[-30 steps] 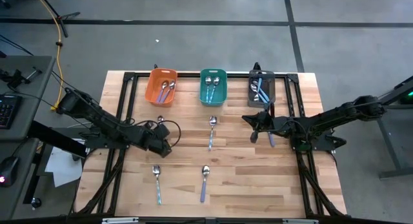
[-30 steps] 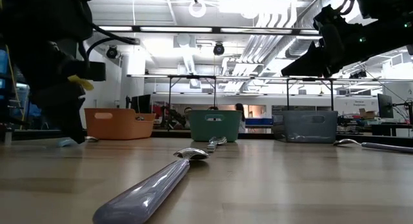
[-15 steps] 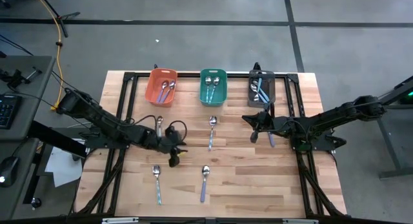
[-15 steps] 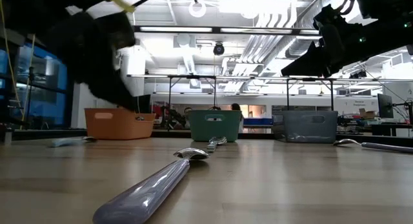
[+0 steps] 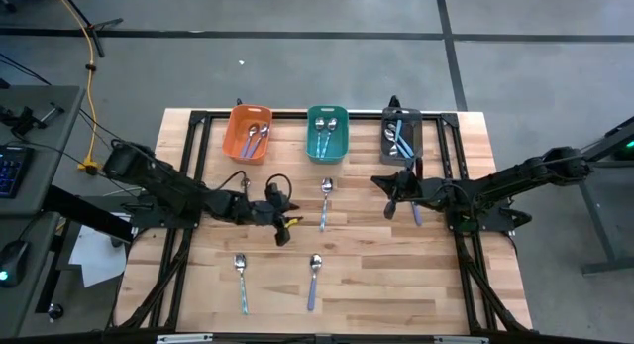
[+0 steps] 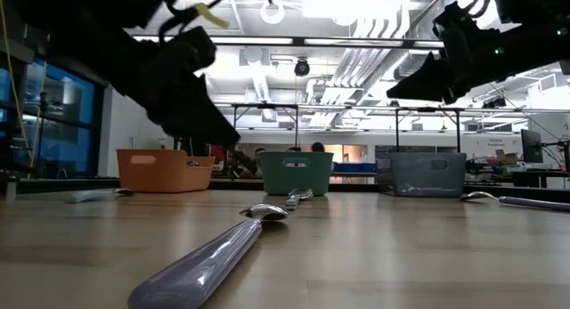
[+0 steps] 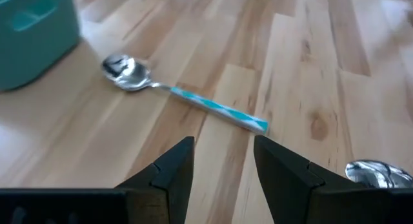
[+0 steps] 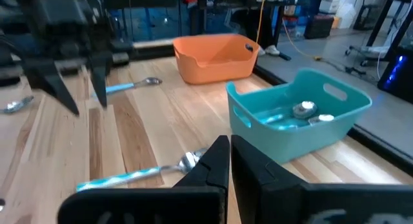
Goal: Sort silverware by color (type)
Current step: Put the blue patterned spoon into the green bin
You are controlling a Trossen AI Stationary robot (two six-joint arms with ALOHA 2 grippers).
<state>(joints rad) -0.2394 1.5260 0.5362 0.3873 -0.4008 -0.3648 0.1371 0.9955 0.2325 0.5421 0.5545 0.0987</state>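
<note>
the left gripper (image 5: 284, 231) hovers above the table (image 5: 376, 275) with its fingers (image 7: 173, 166) parted and nothing between them. just ahead of it lies a teal-striped spoon (image 5: 324, 203), long axis running toward the teal bin (image 5: 327, 134), bowl at the bin end, handle tip nearest the fingertips. 2 more spoons lie on the near side of this gripper: a teal-handled one (image 5: 241, 282) and a purple-handled one (image 5: 313, 281), both parallel to the first, bowls toward the bins. a light blue spoon (image 5: 244, 193) lies behind the gripper, toward the orange bin (image 5: 247, 133).

a second ago the left gripper sat farther left, near that light blue spoon; it has since swung right toward the striped one. the right gripper (image 5: 389, 197), pinched shut and empty, has not moved; another purple-handled spoon (image 5: 414, 209) lies just beside it, below the grey bin (image 5: 401, 136).
</note>
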